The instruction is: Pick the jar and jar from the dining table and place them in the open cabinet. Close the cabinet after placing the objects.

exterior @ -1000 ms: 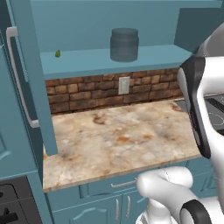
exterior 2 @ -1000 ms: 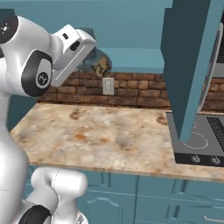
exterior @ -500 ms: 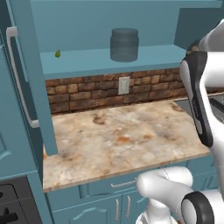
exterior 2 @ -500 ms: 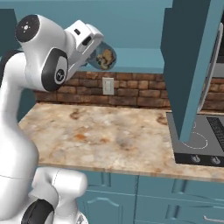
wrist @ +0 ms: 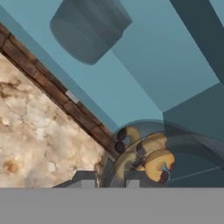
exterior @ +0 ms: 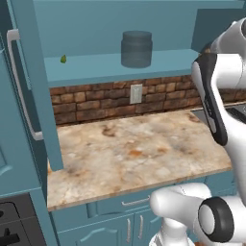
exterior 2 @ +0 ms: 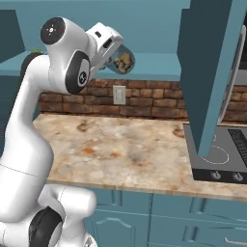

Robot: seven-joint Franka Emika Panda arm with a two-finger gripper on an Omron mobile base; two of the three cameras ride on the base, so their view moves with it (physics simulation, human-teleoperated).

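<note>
Small jar point(exterior 2: 121, 59): clear, brown lumps inside, raised level with the cabinet shelf point(exterior: 105, 65); long axis tilted off upright, free end away from the hand.
Gripper point(exterior 2: 112, 50): clamped on the small jar.
Grey jar point(exterior: 137, 49): upright on the shelf, lid up.
Cabinet door point(exterior 2: 210, 72): open.

Arm raised high, claw point(exterior 2: 117, 54) (jaws nearly together) clamped on small jar point(exterior 2: 121, 60).

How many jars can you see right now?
2. The grey jar stands on the cabinet shelf; the small clear jar is held in the gripper near that shelf. None seems hidden.
</note>
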